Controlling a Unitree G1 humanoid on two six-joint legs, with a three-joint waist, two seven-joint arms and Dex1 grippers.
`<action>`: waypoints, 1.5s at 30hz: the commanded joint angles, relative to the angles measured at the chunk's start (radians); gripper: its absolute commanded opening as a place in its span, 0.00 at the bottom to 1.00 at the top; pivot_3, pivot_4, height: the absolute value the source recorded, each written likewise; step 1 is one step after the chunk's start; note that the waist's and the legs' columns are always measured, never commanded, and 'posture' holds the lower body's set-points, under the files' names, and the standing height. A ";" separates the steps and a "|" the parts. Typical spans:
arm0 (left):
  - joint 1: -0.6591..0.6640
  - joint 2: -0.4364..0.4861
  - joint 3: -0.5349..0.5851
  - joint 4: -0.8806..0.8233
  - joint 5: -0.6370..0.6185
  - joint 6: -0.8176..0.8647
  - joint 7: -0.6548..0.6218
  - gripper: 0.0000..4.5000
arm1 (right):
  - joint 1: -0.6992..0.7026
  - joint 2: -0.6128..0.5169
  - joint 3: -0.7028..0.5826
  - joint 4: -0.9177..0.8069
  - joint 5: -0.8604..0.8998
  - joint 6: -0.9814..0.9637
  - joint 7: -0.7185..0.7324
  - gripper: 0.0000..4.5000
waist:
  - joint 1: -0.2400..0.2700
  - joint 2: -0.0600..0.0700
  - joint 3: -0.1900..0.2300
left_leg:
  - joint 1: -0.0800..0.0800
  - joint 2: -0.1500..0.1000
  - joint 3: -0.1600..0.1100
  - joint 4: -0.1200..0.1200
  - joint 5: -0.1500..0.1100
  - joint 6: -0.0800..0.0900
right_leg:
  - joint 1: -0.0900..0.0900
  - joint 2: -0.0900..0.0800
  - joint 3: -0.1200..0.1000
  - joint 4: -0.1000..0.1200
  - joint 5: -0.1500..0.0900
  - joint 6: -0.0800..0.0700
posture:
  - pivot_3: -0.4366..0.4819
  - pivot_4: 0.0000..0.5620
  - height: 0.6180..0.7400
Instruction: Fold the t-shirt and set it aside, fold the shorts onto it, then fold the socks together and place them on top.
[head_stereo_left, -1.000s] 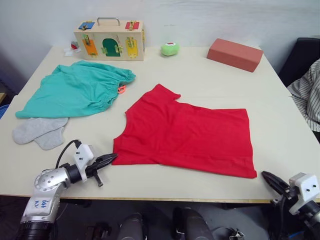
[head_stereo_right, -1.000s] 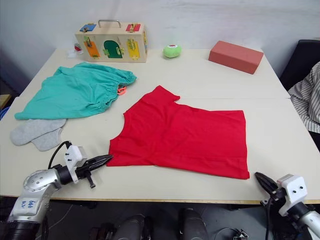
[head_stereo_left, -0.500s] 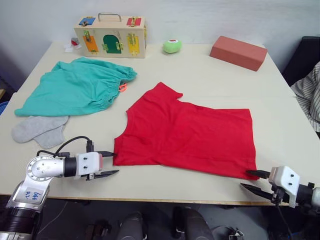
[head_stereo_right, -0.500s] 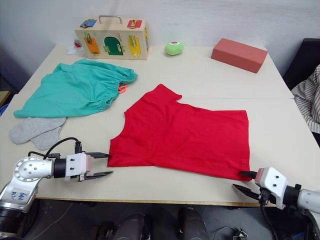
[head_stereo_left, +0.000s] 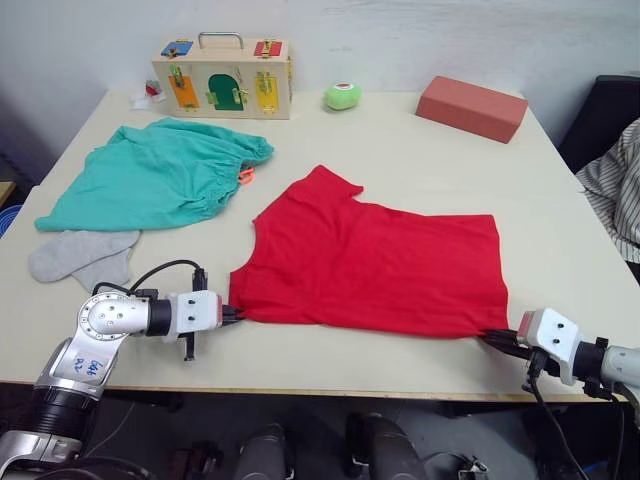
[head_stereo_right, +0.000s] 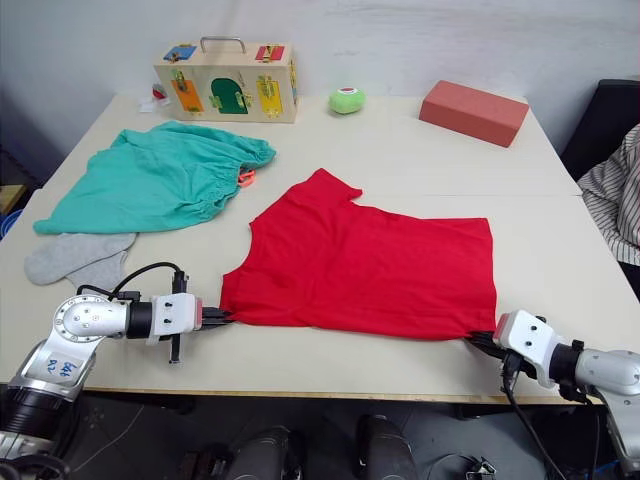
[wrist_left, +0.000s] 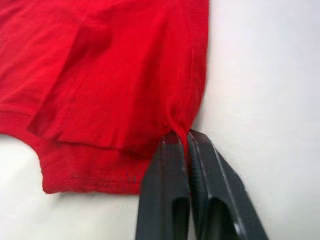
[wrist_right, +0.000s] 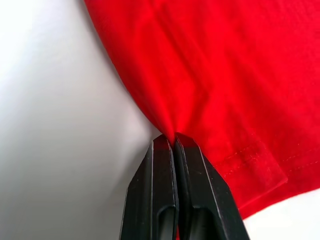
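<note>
The red t-shirt (head_stereo_left: 375, 265) lies flat across the middle of the table, folded lengthwise with one sleeve toward the back. My left gripper (head_stereo_left: 232, 313) is shut on its near left corner (wrist_left: 176, 122). At the near right corner (wrist_right: 172, 125), my right gripper (head_stereo_left: 492, 338) is shut on the fabric as well. The teal shorts (head_stereo_left: 160, 175) are spread at the back left, their coral drawstring (head_stereo_left: 243, 177) showing. Two grey socks (head_stereo_left: 80, 258) lie side by side in front of the shorts, apart from both grippers.
A wooden latch box (head_stereo_left: 222, 78) stands at the back left. A green ball (head_stereo_left: 341, 96) and a salmon-red block (head_stereo_left: 471, 108) sit along the back edge. A person's striped sleeve (head_stereo_left: 618, 185) and a dark chair are at the right.
Both grippers were open just short of the shirt's near corners. They have moved in and shut on them, and the near edge of the shirt is now drawn straighter.
</note>
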 joint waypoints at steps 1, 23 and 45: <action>0.090 0.031 0.024 -0.075 -0.069 0.082 -0.046 0.00 | 0.026 -0.029 -0.006 0.025 0.007 0.001 0.044 0.00 | -0.004 0.000 0.000 | 0.000 0.000 0.000 0.000 0.001 0.002 | -0.001 0.000 0.000 0.001 0.000 0.000 | 0.48 0.27 1.00; 0.652 -0.016 0.298 -0.476 -0.138 0.146 0.114 0.00 | 0.376 0.007 -0.127 -0.101 0.092 -0.047 0.116 0.00 | 0.023 -0.004 -0.001 | -0.001 0.002 -0.001 0.000 -0.009 -0.003 | 0.000 0.002 0.000 -0.003 -0.007 -0.002 | 0.48 0.27 1.00; 0.741 0.186 0.570 -0.475 -0.580 0.662 -0.165 1.00 | 0.467 -0.141 -0.335 -0.218 0.374 0.402 0.283 0.68 | 0.020 -0.007 -0.002 | -0.002 0.001 -0.002 0.001 -0.008 -0.002 | -0.002 0.002 -0.001 -0.001 -0.012 -0.011 | 0.48 0.27 1.00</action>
